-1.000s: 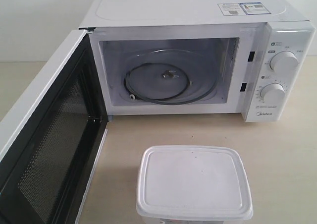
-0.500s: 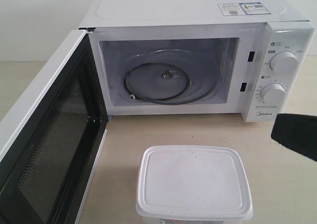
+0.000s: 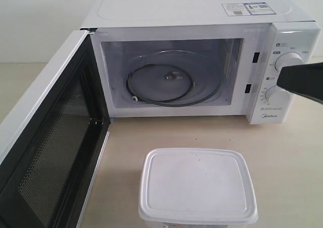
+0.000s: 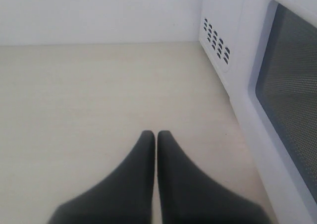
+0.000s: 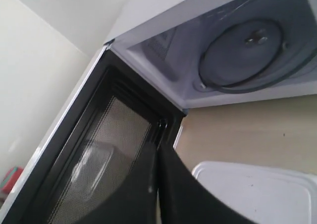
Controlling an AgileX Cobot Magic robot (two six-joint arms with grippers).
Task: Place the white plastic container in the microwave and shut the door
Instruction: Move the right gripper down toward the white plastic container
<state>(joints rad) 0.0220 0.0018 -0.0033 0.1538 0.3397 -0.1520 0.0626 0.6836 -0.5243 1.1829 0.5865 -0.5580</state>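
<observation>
Exterior view: the microwave stands at the far side of the table. Its door is swung wide to the left, black mesh inner face showing. The white plastic container sits on the table at the near edge, in front of the cavity and well apart from it. Lid on and seated; contents not visible. The cavity holds only the glass turntable on its ring, nothing on it.

Right gripper: fingers pressed together, holding nothing. In the exterior view it is a dark shape at the right, overlapping the dials, nearer the camera than the container.

Left gripper: clenched too, empty, low over bare table on the outer side of the door.

Step in hand, as I judge it: the reach for the container.
- Spread the right fingers before descending.
- Take the box across its sides below the lid rim, not by the lid alone, which may pop off.
- Keep it level, carry it over the cavity sill, and set it centred on the turntable.
- The left arm looks well placed to push the door shut afterwards.
</observation>
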